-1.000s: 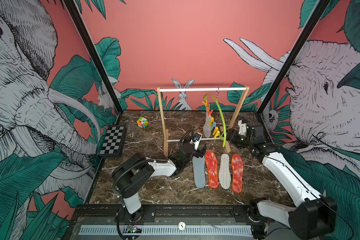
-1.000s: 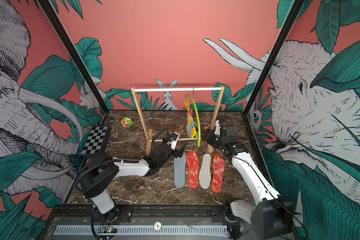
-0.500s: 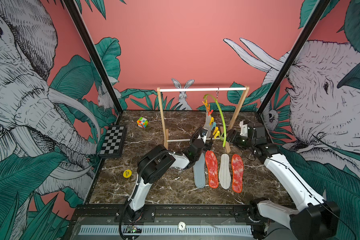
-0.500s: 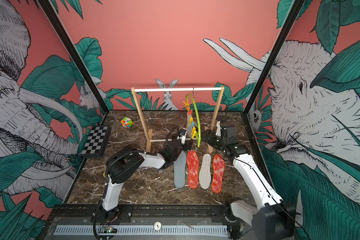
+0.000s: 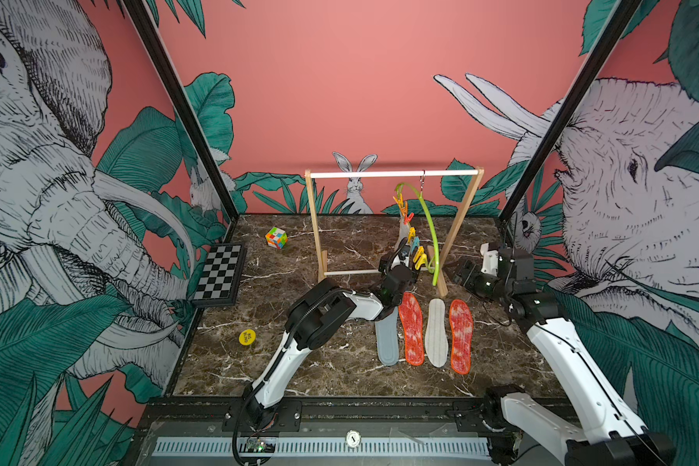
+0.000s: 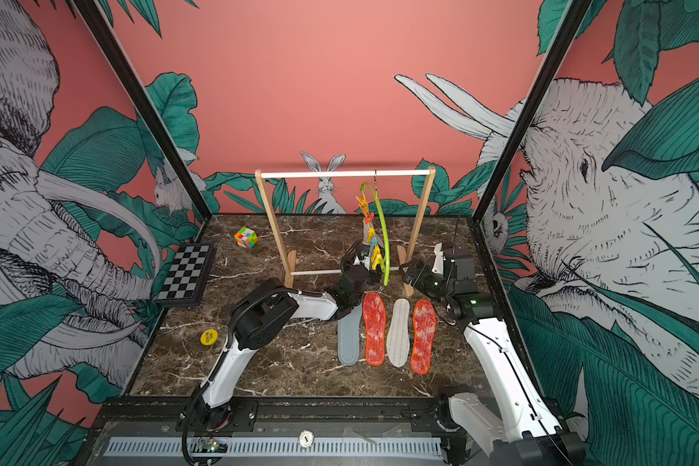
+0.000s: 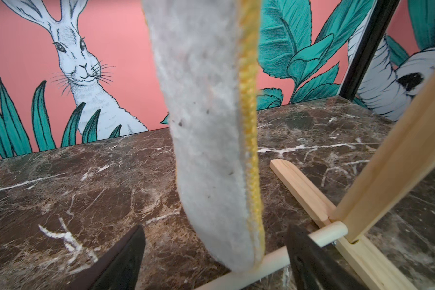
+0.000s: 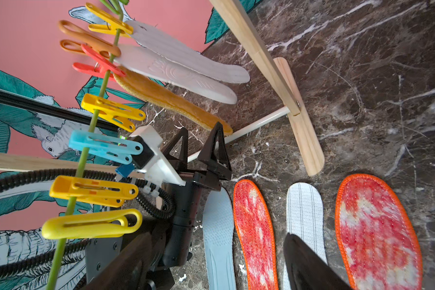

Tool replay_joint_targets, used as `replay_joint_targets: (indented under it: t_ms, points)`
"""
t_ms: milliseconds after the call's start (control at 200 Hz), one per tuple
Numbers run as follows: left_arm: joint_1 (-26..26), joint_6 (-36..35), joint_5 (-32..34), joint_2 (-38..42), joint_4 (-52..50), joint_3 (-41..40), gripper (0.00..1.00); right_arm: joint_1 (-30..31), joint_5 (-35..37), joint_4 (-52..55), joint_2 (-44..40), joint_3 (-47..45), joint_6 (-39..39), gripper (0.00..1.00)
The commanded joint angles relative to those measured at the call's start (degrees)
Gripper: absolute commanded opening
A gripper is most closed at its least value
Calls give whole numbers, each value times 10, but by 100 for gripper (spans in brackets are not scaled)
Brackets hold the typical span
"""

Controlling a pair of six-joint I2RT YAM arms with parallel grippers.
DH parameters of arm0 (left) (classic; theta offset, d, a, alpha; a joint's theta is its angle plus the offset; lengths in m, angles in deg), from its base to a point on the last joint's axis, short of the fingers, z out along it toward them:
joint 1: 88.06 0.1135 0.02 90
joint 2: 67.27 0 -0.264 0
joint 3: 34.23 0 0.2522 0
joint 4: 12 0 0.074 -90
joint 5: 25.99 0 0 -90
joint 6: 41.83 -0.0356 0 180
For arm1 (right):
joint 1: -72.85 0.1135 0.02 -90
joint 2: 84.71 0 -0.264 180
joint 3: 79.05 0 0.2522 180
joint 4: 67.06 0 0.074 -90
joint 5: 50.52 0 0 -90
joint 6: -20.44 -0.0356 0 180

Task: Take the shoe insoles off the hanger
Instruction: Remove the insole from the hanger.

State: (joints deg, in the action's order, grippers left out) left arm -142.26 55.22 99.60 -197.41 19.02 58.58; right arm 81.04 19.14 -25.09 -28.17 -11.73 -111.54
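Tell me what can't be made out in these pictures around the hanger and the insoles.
- Mustard insole, left wrist view: its upper end is cut off by the picture's edge.
- Blue-grey insole, both top views: its far end is hidden under the left arm.
- Hanging insoles, both top views: they are edge-on behind the clips and too small to count.

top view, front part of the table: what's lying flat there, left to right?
yellow disc → blue-grey insole → red insole → pale grey insole → other red insole
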Motion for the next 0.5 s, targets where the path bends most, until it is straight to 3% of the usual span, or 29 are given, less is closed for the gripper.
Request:
replay_joint_targets:
  t_ms: [0, 135, 495]
  points:
    - [-2, 12, 41, -4, -21, 20, 89, -4, -13, -4, -11, -2, 4, 84]
    - [-1, 18, 46, -9, -30, 30, 83, -5, -24, -15, -6, -2, -3, 84]
    - [2, 20, 41, 20, -8, -14, 46, -5, -37, -32, 0, -5, -12, 84]
